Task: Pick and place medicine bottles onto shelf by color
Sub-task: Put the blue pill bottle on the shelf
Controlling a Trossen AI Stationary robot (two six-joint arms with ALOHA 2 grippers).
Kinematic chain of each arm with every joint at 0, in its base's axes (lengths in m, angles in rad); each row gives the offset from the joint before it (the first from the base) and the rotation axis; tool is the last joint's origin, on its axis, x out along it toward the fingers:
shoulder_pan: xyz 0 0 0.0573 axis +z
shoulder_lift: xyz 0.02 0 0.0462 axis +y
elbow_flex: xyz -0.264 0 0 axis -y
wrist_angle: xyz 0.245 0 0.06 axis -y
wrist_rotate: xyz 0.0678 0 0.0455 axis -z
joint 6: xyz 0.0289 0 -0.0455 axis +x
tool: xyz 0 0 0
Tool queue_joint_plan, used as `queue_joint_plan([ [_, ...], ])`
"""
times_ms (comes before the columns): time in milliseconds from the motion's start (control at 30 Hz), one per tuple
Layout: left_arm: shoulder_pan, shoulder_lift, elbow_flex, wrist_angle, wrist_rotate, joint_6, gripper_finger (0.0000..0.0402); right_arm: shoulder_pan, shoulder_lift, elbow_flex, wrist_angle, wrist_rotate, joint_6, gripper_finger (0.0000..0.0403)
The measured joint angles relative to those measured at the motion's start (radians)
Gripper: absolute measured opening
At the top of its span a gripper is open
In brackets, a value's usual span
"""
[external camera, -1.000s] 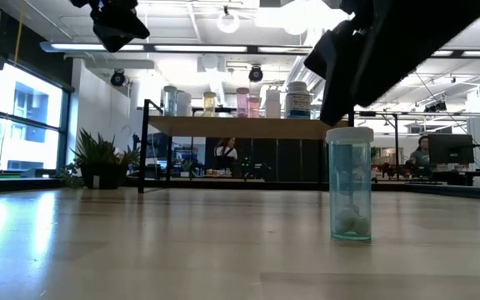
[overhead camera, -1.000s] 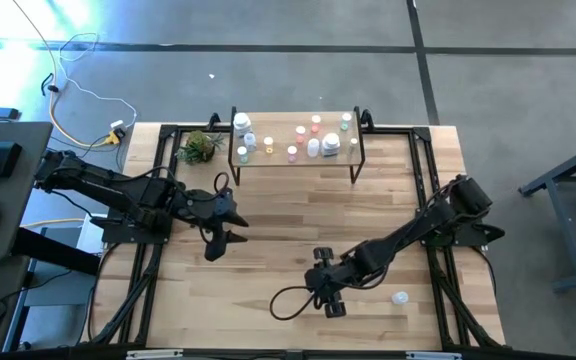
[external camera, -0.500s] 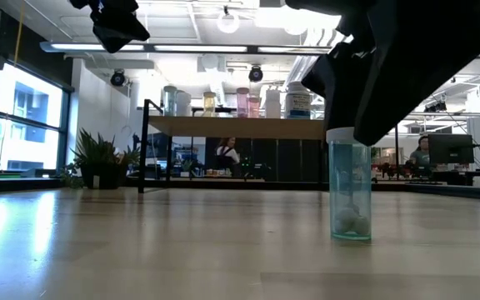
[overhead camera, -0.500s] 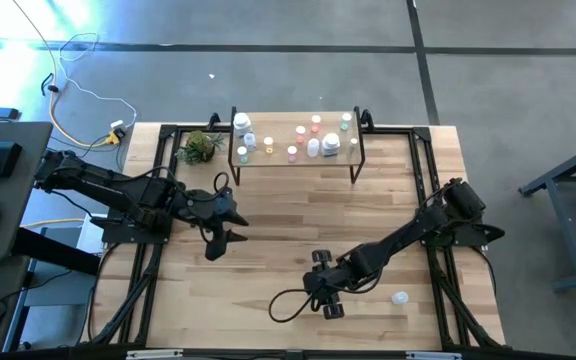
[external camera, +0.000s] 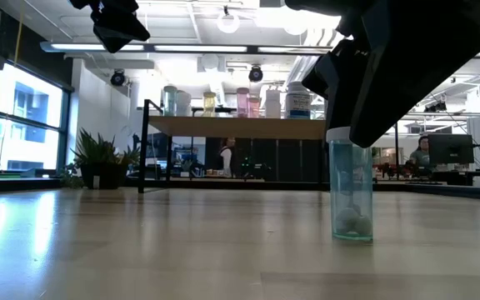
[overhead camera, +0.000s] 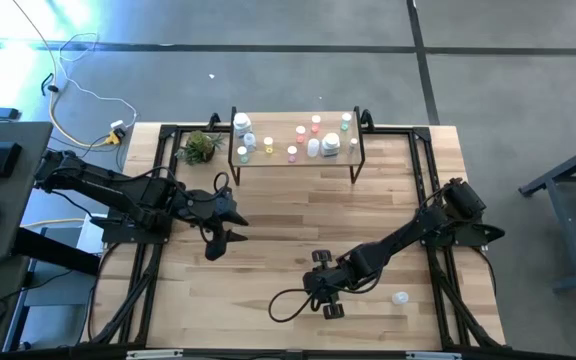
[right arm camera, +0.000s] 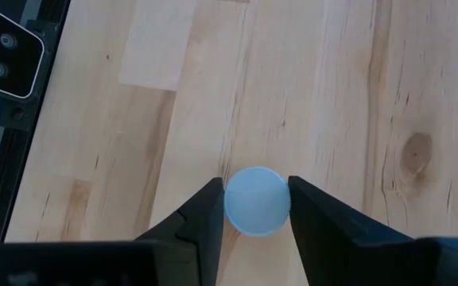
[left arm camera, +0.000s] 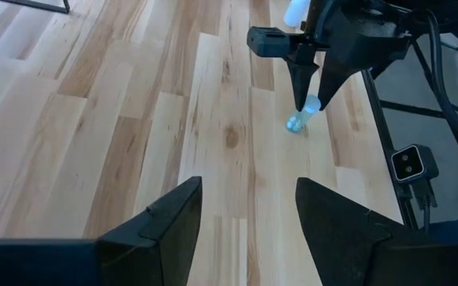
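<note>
Right wrist view shows the right gripper (right arm camera: pixel 254 184) with fingers closed on the clear medicine bottle's cap. The left gripper (left arm camera: pixel 249 187) waits well apart from it, fingers apart.

- Left arm reaches in from the table's left edge; left gripper (overhead camera: pixel 216 243) hangs above the left-centre, fingers (left arm camera: pixel 161 230) spread.
- Right arm stretches diagonally toward the near centre; right gripper (right arm camera: pixel 253 214) points down, fingers (right arm camera: pixel 201 218) closed on the bottle.
</note>
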Motion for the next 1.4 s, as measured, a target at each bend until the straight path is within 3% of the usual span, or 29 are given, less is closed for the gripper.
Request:
queue_joint_plan([
  [400,0.000,0.000,0.005,0.003,0.000,-0.013,0.0195,-0.017,0.000,0.002,0.028,0.015,0.103,0.0120],
  [733,0.061,0.000,0.097,-0.034,0.001,0.038,0.0195,-0.073,0.000,0.011,0.095,0.017,0.126,0.0119],
  [1033,0.180,0.000,0.217,-0.160,0.001,0.176,0.0195,-0.150,-0.002,0.141,0.023,0.089,0.105,0.0119],
  [1400,0.355,0.000,0.307,-0.250,0.005,0.312,0.0195,-0.293,-0.002,0.355,-0.118,0.095,0.044,0.0119],
])
